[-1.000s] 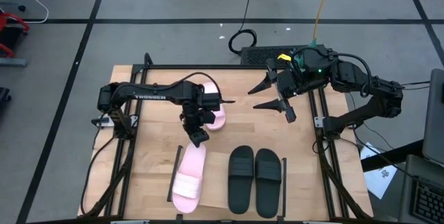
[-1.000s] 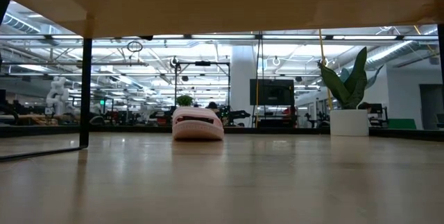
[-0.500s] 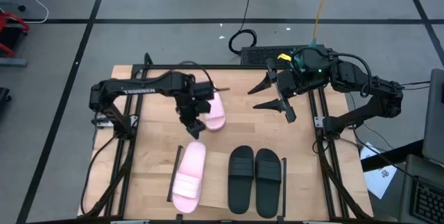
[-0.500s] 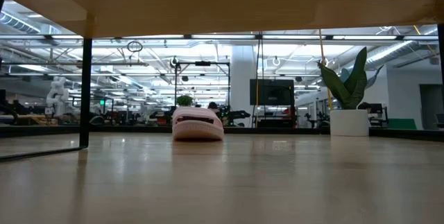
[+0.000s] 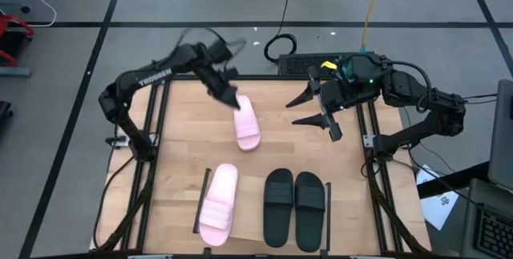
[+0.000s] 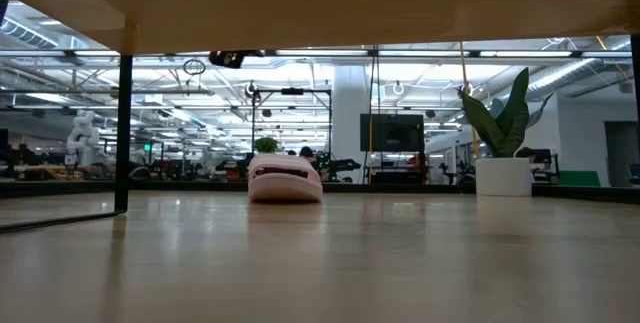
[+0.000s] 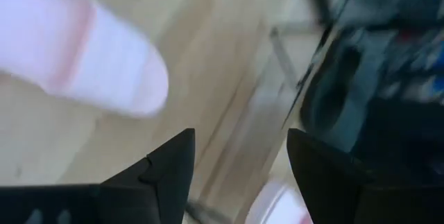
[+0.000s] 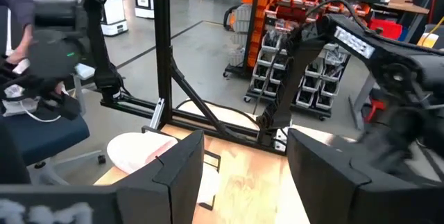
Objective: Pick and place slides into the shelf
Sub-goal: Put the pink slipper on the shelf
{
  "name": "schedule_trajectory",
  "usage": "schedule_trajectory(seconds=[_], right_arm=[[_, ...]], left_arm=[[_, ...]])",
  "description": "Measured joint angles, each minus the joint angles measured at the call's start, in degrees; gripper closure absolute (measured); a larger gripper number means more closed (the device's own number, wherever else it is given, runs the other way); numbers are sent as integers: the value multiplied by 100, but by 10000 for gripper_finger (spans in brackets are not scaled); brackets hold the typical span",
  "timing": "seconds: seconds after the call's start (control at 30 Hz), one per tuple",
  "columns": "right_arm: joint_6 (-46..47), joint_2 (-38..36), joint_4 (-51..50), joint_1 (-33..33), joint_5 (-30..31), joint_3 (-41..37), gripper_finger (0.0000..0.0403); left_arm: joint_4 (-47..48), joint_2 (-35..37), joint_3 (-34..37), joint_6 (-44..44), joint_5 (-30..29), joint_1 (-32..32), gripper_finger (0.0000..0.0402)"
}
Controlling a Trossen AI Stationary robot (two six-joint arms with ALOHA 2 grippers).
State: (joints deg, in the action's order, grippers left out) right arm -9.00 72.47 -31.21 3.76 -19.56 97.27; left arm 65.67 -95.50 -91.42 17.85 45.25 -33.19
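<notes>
One pale pink slide [image 5: 247,123] lies flat on its sole on the tabletop, clear of the shelf; the low view shows it end-on [image 6: 285,178]. A second pink slide [image 5: 218,207] and two black slides [image 5: 294,209] lie side by side on the shelf [image 5: 250,211] at the near edge. My left gripper [image 5: 228,95] hovers open above the far end of the loose pink slide [image 7: 97,61], with nothing between its fingers [image 7: 239,175]. My right gripper [image 5: 291,113] hangs open and empty over the table's far right.
Black frame rails [image 5: 152,155] run along the table's left and right sides. A black box and cables [image 5: 300,60] sit just past the far edge. Bare wood [image 5: 288,151] lies between the loose slide and the shelf.
My left gripper has swung from over the heel of the pink slide on the shelf toward the table's far edge, rising a little and turning, and now hangs over the loose pink slide's far end. No slide has moved.
</notes>
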Motion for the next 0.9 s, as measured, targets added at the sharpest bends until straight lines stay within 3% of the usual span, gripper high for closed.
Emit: schedule_trajectory(seconds=[0.2, 0.33, 0.43, 0.57, 0.67, 0.77, 0.9], right_arm=[[-227, 40, 143, 1, 5, 0, 206], [-237, 81, 126, 1, 14, -4, 206], [-230, 104, 123, 1, 30, -2, 206], [-57, 107, 69, 64, 462, -3, 206], [228, 105, -75, 186, 1094, -2, 206], [375, 160, -66, 376, 1601, -3, 206], [331, 369, -93, 882, 1613, 0, 206]], left_arm=[[-1615, -116, 4, 998, 1066, -593, 174], [-3688, -140, 0, 2291, 1974, -765, 174], [-5796, -142, 0, 3698, 2265, -1075, 174], [-8965, -142, 0, 5777, 2253, -1637, 174], [-10754, -133, -9, 6990, 1780, -2114, 174], [-11386, -116, -9, 7517, 1544, -2504, 174], [-11337, -111, -9, 7596, 1589, -2673, 174]])
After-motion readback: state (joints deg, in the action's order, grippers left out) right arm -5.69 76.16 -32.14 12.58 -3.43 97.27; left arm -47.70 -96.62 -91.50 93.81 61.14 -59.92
